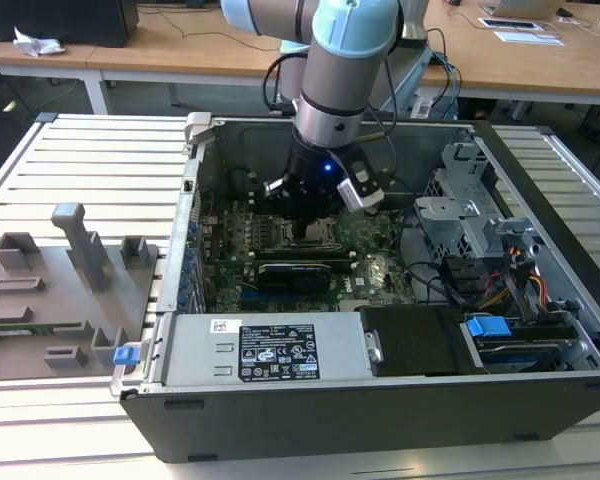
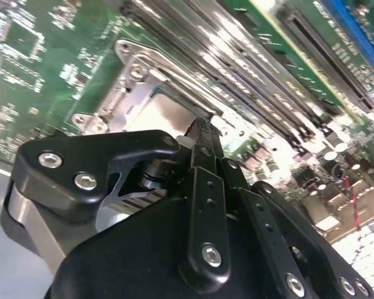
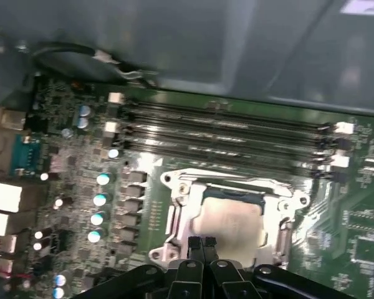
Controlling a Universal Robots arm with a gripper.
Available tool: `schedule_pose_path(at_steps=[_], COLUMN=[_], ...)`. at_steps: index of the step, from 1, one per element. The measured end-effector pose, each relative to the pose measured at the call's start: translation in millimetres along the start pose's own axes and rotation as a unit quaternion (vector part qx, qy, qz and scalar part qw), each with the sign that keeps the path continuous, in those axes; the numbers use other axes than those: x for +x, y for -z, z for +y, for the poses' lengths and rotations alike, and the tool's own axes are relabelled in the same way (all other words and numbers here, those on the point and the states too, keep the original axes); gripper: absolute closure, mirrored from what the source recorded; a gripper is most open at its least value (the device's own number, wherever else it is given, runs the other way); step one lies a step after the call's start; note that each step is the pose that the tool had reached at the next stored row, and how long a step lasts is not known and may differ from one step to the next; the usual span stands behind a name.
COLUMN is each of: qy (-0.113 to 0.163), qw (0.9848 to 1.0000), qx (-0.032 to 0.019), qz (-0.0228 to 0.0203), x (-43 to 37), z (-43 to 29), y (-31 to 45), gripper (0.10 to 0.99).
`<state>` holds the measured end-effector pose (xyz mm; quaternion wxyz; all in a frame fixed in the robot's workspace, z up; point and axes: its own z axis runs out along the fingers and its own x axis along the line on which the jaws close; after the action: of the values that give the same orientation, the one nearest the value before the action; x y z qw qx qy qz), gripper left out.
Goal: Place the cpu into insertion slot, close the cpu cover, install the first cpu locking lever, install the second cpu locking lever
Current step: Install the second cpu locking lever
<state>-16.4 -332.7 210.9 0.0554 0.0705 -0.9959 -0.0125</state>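
Observation:
The cpu [image 3: 229,218], a small square chip with a pale metal top, lies flat in the insertion slot on the green board; it also appears in the second wrist view [image 2: 157,115]. The cpu cover [image 3: 234,185], a metal frame with a large window, lies down around the chip. The slot's contact field is hidden beneath them. My gripper [image 3: 202,243] hovers at the edge of the socket with its two black fingertips [image 2: 199,132] pressed together, nothing visible between them. In the exterior view the gripper [image 1: 308,222] reaches down into the open computer case over the socket. I cannot make out the locking levers.
Long black memory slots [image 3: 224,121] run beside the socket. A black card [image 1: 295,272] sits just in front, the power supply [image 1: 270,350] along the near wall, a drive cage and cables [image 1: 480,230] at the exterior view's right. A grey fixture tray [image 1: 60,290] lies outside the case.

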Motion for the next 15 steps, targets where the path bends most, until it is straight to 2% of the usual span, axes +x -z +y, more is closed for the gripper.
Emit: schedule_pose_path(at_steps=[2,4,6,8,9,10,15], qy=[-0.001,-0.001,-0.001,-0.001,-0.001,-0.001,-0.001], qw=[1.0000,1.0000,1.0000,1.0000,1.0000,1.0000,1.0000], qx=[0.0052,0.0090,0.0090,0.0090,0.0090,0.0090,0.0090], qz=[0.0018,0.0025,0.0025,0.0025,0.0025,0.0025,0.0025], x=[-6.0,-6.8,-5.2,-4.2,-2.7,-2.3,-2.2], z=[3.0,4.9,5.8,6.1,6.5,6.7,6.7], y=[0.4,3.0,19.2,28.4,41.8,46.3,47.2], gripper=[0.980,0.980,0.980,0.980,0.980,0.980,0.980])
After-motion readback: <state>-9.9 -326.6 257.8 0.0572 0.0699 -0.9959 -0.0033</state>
